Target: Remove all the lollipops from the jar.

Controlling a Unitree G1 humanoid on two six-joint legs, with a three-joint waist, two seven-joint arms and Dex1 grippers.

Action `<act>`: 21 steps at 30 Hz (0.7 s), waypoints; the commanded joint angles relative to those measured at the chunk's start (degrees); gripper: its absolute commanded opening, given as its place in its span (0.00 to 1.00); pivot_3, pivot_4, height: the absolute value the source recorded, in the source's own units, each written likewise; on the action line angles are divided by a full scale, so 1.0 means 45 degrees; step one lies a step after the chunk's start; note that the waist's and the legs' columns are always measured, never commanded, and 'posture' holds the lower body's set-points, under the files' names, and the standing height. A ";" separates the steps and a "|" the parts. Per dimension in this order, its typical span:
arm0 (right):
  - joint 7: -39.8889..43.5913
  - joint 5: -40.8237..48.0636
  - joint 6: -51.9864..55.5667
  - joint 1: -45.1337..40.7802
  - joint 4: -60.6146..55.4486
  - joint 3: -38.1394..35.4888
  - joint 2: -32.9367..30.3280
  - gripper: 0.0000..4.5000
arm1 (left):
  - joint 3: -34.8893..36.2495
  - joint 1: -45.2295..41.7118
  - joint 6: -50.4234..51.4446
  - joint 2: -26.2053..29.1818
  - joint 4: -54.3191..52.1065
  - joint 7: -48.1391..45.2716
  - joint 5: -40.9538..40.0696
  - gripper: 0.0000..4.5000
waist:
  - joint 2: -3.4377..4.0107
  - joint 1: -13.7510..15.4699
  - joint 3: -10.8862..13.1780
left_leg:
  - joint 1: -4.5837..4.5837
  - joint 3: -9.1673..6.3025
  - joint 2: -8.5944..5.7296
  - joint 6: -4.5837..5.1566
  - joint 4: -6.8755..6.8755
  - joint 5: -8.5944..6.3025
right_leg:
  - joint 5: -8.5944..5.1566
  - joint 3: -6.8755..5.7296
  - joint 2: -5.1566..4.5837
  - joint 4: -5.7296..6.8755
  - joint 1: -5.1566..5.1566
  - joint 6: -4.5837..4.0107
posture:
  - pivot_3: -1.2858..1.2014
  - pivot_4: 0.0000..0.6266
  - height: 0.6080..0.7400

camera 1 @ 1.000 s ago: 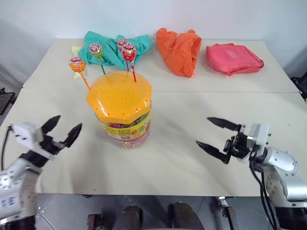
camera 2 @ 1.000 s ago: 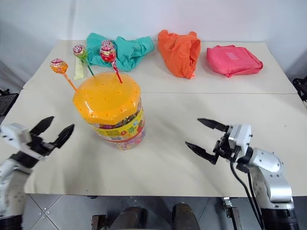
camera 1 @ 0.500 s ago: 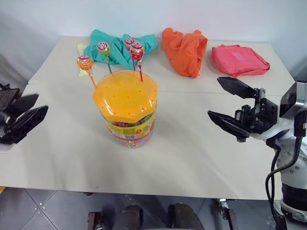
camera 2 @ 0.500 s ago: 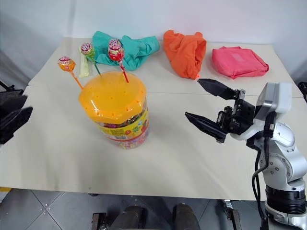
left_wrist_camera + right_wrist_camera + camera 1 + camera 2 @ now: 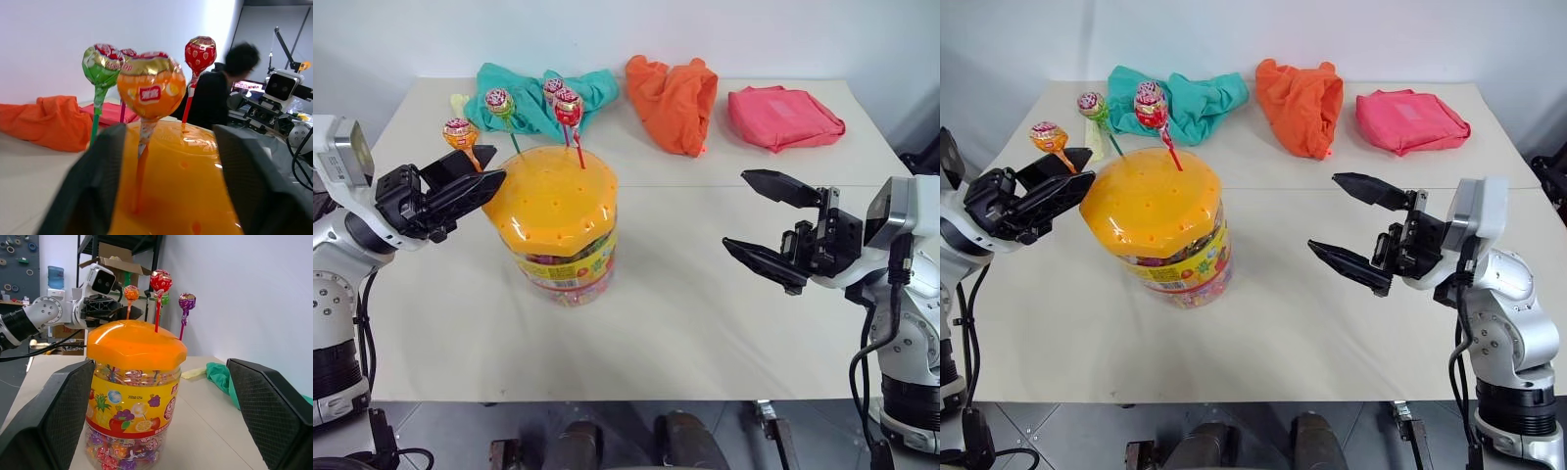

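a: where is the jar placed?
b: upright on the table, with four lollipops stuck in its orange lid.
a: and the left gripper?
b: its fingers are parted around the orange lollipop, whose stick is not yet pinched.
a: the right gripper?
b: spread wide beside the jar, nothing held.

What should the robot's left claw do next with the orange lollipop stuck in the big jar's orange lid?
Probably close. The left gripper has its two black fingers either side of the orange-wrapped lollipop on its orange stick, not yet pinching it. The stick stands in the domed orange lid of the clear plastic jar, so grip, then lift.
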 commanded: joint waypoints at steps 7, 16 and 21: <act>-0.0133 -0.0098 -0.0215 -0.0214 -0.0363 -0.0016 0.0247 1.00 | 0.0935 -0.0917 0.0345 -0.0047 0.0474 0.0609 -0.0810 0.00 | 0.0000 0.0078 0.0000 | -0.0006 -0.0008 -0.0007 0.0000 0.0006 0.0000 | 0.0000 -0.0002 -0.0007 -0.0004 0.0002 0.0000 | 0.52 0.24 1.00; 0.0238 -0.0213 -0.0241 -0.0851 0.0110 0.0338 0.0577 1.00 | 0.4296 -0.0507 0.1976 0.0827 0.2342 0.3758 -0.2765 0.00 | 0.0001 -0.0267 0.0001 | 0.0025 -0.0037 -0.0013 -0.0001 -0.0003 0.0000 | 0.0000 -0.0023 0.0003 0.0032 -0.0004 0.0000 | 0.52 0.24 1.00; 0.1433 -0.0738 -0.0668 -0.1004 0.0616 0.0734 0.0347 1.00 | 0.4216 0.5595 0.2546 0.2478 0.3253 0.3545 0.1109 0.00 | 0.0010 -0.0479 0.0005 | 0.0161 -0.0040 -0.0023 -0.0003 -0.0106 0.0000 | 0.0000 0.0019 0.0000 0.0049 0.0002 -0.0001 | 0.52 0.24 1.00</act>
